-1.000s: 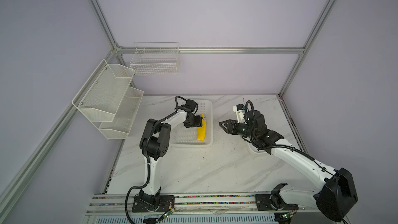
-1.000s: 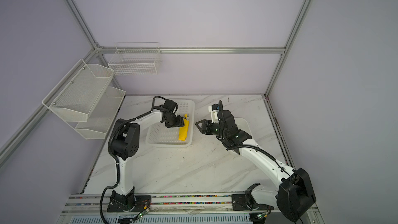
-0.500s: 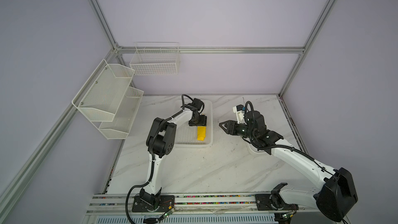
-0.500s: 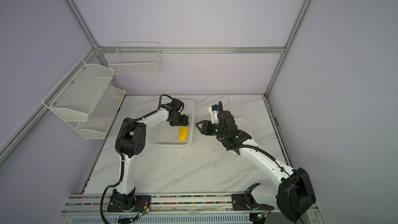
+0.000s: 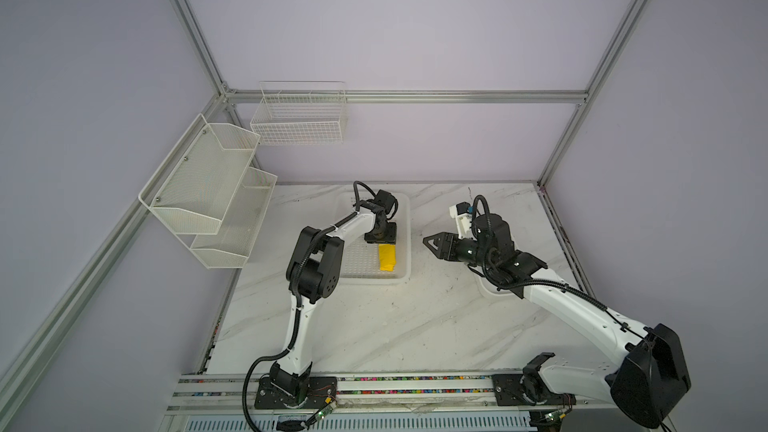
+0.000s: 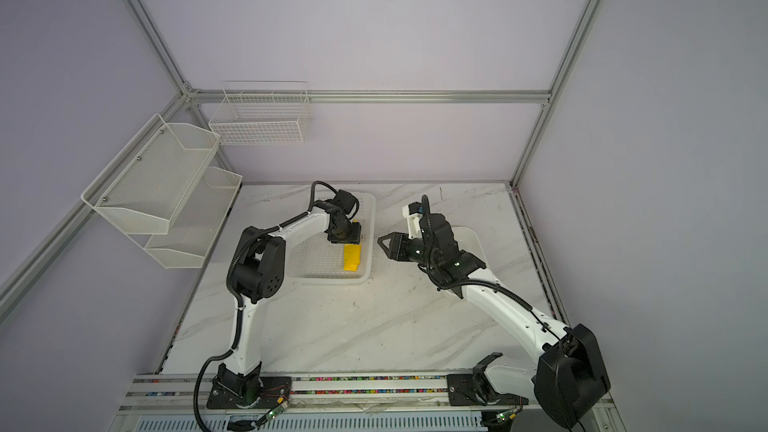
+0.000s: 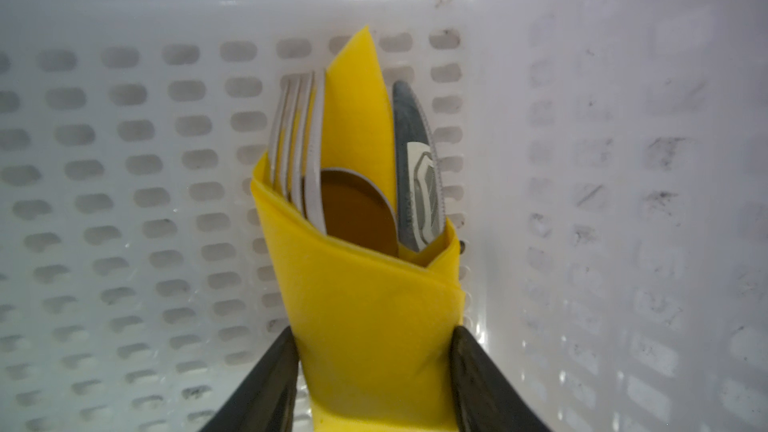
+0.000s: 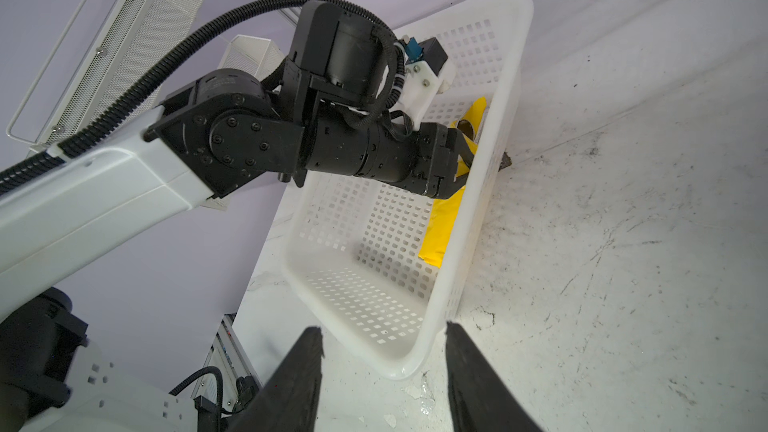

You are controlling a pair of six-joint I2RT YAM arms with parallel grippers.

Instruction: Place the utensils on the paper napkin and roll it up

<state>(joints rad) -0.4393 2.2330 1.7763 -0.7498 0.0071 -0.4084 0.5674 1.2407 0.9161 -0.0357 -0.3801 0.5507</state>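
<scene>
The paper napkin (image 5: 387,257) (image 6: 351,257) lies rolled up along the right wall of the white perforated basket (image 5: 405,218). In the left wrist view the roll (image 7: 374,284) holds the utensils: fork (image 7: 297,147), spoon (image 7: 353,209) and knife (image 7: 415,168) stick out of its open end. My left gripper (image 5: 381,238) (image 7: 374,332) points down over the roll's far part, with a finger pressed against each side of it. My right gripper (image 5: 430,243) (image 8: 384,328) hangs open and empty above the table, just right of the basket.
A white tray (image 5: 488,290) lies under the right arm. Mesh shelves (image 5: 208,184) and a wire basket (image 5: 299,122) hang on the back left walls. The basket's right wall (image 7: 582,160) stands close beside the roll.
My left gripper has moved from the roll's left side to over its far part, and its jaws have come in against the roll. The right arm has stayed still.
</scene>
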